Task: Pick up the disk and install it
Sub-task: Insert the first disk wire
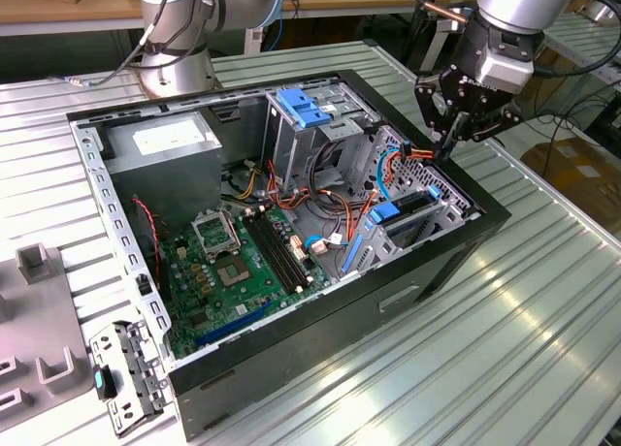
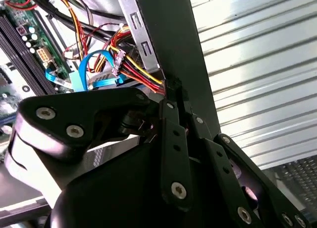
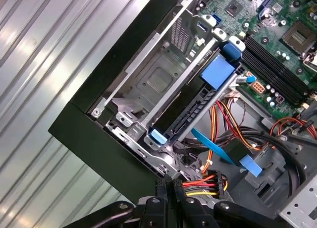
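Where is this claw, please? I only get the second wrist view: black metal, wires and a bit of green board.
Observer: In the exterior view the gripper hangs over the edge of an open computer case, at the exterior view's right.
Operator: Is it carrying the disk?
Observer: No. In the first wrist view its jaws are shut on a red and yellow cable plug.
Operator: So where is the disk?
Observer: The first wrist view shows the disk edge on, blue bracket at both ends, standing in the metal bay by the case wall.
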You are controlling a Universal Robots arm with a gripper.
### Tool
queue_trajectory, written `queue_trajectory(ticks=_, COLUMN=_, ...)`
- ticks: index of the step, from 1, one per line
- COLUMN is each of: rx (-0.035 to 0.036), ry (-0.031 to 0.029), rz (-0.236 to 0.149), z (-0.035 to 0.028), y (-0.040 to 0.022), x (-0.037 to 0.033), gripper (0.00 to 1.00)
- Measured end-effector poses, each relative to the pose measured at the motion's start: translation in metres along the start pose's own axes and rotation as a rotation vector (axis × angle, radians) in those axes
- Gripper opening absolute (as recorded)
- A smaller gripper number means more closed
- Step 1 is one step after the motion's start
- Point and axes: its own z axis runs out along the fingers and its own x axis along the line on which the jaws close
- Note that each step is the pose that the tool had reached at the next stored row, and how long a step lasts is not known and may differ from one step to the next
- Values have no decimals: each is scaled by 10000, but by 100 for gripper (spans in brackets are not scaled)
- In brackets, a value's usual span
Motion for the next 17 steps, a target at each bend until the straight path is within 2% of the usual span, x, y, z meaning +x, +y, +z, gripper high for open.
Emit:
queue_trajectory(ticks=7, rx=-12, ry=6, rz=192, z=1, y=0, x=0, gripper=17)
queue_trajectory(ticks=9, rx=-43, ry=23, rz=702, z=1, y=0, x=0, gripper=17)
queue_trajectory(ticks=11, rx=-59, ry=32, rz=949, z=-1, y=5, x=-5, gripper=17)
queue_trajectory(ticks=14, rx=-61, ry=32, rz=975, z=-5, y=77, x=-58, gripper=17)
queue_trajectory(ticks=16, rx=-61, ry=31, rz=997, z=-7, y=100, x=-74, gripper=17)
queue_trajectory(ticks=17, rx=-74, ry=38, rz=1210, z=-6, y=100, x=-74, gripper=17)
